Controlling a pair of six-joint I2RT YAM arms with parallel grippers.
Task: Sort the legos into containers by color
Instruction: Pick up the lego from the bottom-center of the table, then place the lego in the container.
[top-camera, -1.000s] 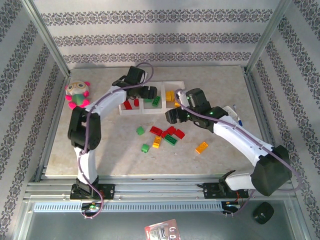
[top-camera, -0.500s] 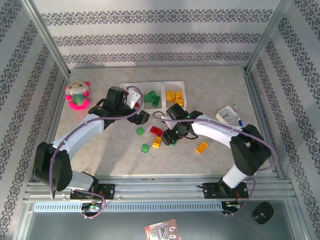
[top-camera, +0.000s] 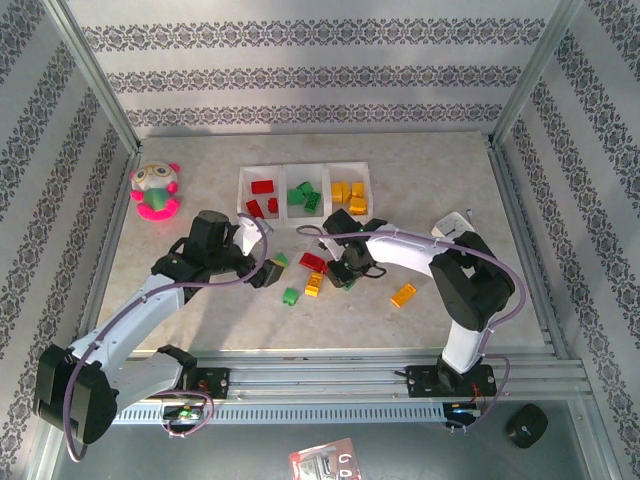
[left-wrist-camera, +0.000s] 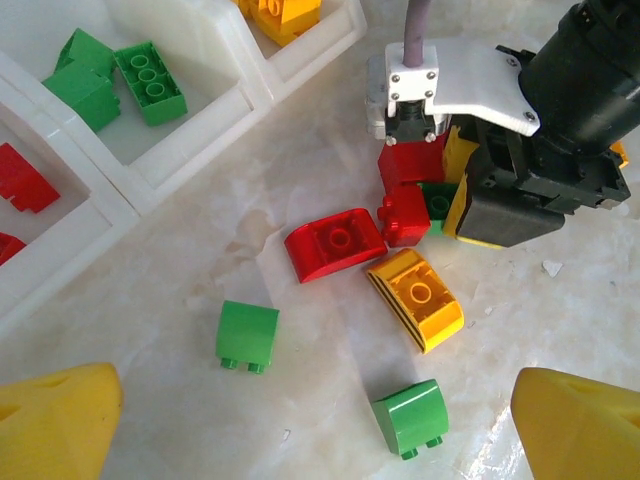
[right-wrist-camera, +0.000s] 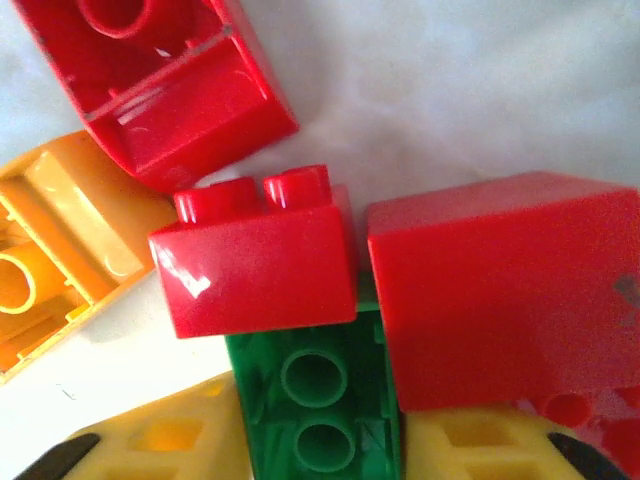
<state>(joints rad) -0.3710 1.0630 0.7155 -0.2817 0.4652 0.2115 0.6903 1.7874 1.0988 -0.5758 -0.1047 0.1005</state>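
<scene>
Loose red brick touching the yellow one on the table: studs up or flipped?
Flipped. The red brick lies hollow side up: the left wrist view shows its open underside with a round tube inside.

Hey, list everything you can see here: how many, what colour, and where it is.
table: one, beige marble look, under everything.
tray: one, white, three compartments, far centre.
red bricks in tray: three, left compartment.
green bricks in tray: three, middle compartment.
yellow bricks in tray: several, right compartment.
loose red bricks: about three, centre.
loose green bricks: three, centre.
loose yellow-orange bricks: two, centre and right of it.
plush toy: one, pink and green, far left.
left gripper: one, yellow-tipped, open, above loose bricks.
right gripper: one, down on red-green cluster.
</scene>
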